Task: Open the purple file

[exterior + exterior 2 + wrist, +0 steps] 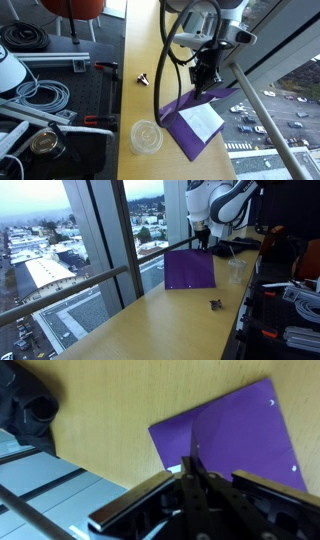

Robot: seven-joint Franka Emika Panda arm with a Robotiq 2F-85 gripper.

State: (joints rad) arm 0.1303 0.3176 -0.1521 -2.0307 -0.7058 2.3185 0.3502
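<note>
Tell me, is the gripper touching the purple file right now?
Touching. The wrist view shows the gripper pinched shut on the edge of the purple file; in an exterior view its cover stands lifted beneath the gripper.

Clear cup (146, 136) on wooden table (140, 40)

The purple file (185, 138) lies near the edge of the wooden table (140, 50); cover raised steeply; white paper (205, 120) exposed.

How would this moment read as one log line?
tool: shut on purple file cover | cover: raised upright | white paper: exposed | clear plastic cup: beside file
</note>
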